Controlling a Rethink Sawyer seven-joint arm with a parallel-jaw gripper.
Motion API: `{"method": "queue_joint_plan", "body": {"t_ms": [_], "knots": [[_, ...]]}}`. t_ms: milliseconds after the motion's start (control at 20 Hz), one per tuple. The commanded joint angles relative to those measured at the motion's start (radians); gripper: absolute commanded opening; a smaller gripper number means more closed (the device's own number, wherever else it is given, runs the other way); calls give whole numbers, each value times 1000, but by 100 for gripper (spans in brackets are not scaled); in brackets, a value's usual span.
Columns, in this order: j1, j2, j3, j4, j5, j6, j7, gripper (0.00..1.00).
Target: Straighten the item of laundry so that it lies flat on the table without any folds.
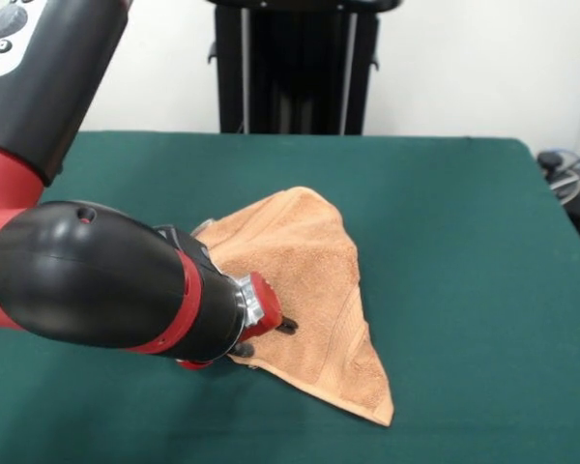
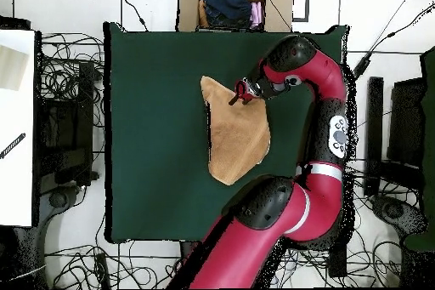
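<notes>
Peach-orange towel (image 1: 304, 290) folded into a rough triangle near centre of green table (image 1: 464, 242), gripper (image 1: 266, 333) down on towel's edge, finger state not discernible, red-black arm (image 2: 327, 133) curving over table side.

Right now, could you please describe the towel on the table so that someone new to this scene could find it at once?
Start from the large dark green table. Near its middle lies the towel, a peach-orange terry cloth folded over into a rough triangle, with one corner pointing toward the front camera. It is the only cloth on the table, and the arm's end effector is down at its edge.
</notes>
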Motion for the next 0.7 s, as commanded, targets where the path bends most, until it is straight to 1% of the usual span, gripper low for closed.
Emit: {"method": "queue_joint_plan", "body": {"t_ms": [50,300,450,700], "knots": [[1,38,69,29,-19,1,-238,100],[2,45,77,-3,-31,33,-250,100],[2,53,88,-41,-50,66,-266,100],[2,52,88,-48,-57,71,-277,100]]}}
